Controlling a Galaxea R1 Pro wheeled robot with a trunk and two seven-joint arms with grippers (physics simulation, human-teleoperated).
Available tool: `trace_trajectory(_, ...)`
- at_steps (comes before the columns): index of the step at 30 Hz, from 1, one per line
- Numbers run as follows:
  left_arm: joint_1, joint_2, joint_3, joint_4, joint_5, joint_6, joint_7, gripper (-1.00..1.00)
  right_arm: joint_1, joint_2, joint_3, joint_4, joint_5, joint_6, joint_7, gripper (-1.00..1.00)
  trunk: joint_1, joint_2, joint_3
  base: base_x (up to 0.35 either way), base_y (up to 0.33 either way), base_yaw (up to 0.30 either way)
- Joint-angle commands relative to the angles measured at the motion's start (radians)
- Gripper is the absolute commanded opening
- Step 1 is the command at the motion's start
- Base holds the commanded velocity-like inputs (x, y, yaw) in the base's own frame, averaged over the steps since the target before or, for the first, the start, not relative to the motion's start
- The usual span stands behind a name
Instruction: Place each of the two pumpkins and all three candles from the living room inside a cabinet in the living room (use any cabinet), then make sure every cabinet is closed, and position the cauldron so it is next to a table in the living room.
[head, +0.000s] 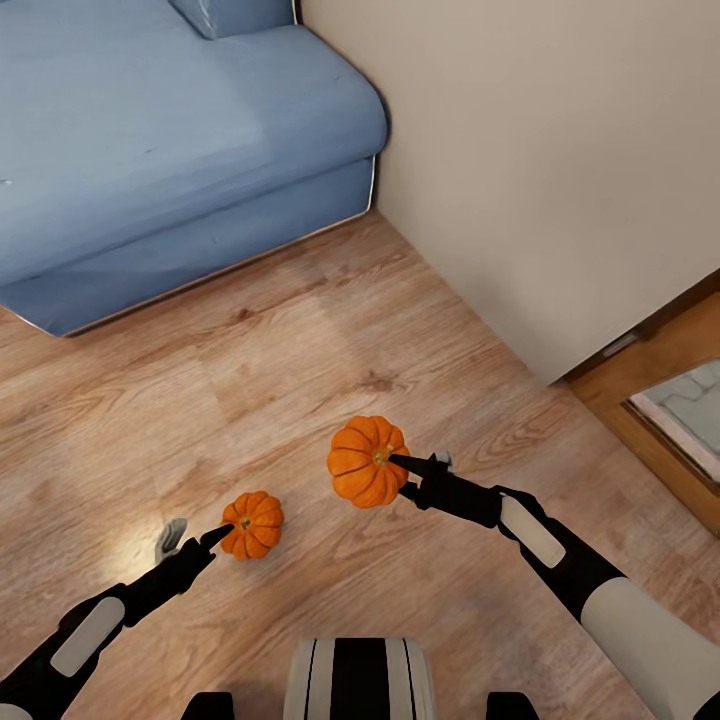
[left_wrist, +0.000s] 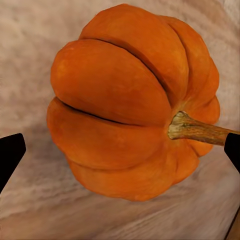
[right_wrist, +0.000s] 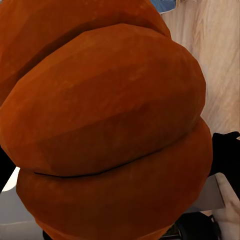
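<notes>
The larger-looking pumpkin (head: 367, 461) sits at centre-right of the head view, lifted above the floor (head: 300, 380), with the right tool (head: 400, 462) pinching it: one dark finger lies across its stem end and a pale finger tip shows behind it. In the right wrist view this pumpkin (right_wrist: 105, 125) bulges close to the camera, a black finger (right_wrist: 227, 155) against its side.

The second pumpkin (head: 252, 524) is at lower left of centre in the head view. The left tool (head: 200, 540) is spread around it, a black finger tip over its left side, clear of its body and a grey finger out to the left; whether it rests on the floor I cannot tell. The left wrist view shows that pumpkin (left_wrist: 132, 102) with its whole body between two wide-open black fingertips (left_wrist: 10, 152), the stem reaching to the right one.

A blue sofa (head: 170, 140) fills the upper left, a beige wall (head: 540, 150) the upper right, and a wooden door frame (head: 650, 390) the right edge.
</notes>
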Motion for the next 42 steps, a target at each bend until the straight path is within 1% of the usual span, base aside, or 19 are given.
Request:
trace_trajectory(1,0.000,0.001,-0.003,0.002,0.010,0.005,0.000,1.00,-0.001,-0.001,0.004,0.000,-0.009,0.006,-0.002,-1.00,0.000,0.000,-0.001,0.005,-0.015,0.000)
trace_trajectory(7,0.000,0.001,-0.001,0.003,0.010,0.005,0.000,1.00,-0.001,-0.001,0.004,0.000,-0.009,0.006,-0.003,-1.00,0.000,0.000,-0.001,0.001,-0.003,0.000)
trace_trajectory(10,0.000,0.001,-0.001,0.003,0.010,0.005,0.000,1.00,-0.001,-0.001,0.004,0.000,-0.009,0.006,-0.003,-1.00,0.001,-0.001,-0.012,0.000,0.000,0.000)
trace_trajectory(15,0.000,0.001,-0.001,0.003,0.010,0.005,0.000,1.00,-0.001,-0.001,0.004,0.000,-0.009,0.006,-0.003,-1.00,0.001,-0.001,-0.012,0.000,0.000,0.000)
trace_trajectory(22,0.000,0.001,-0.001,0.001,0.010,0.005,0.000,1.00,-0.001,-0.001,0.004,0.000,-0.009,0.006,-0.001,-1.00,0.004,-0.003,-0.039,0.000,0.000,0.000)
trace_trajectory(42,0.000,0.001,-0.001,-0.003,0.010,0.005,-0.001,1.00,-0.001,-0.001,0.003,0.000,-0.009,0.006,-0.001,-1.00,0.004,-0.003,-0.039,0.002,-0.002,0.000)
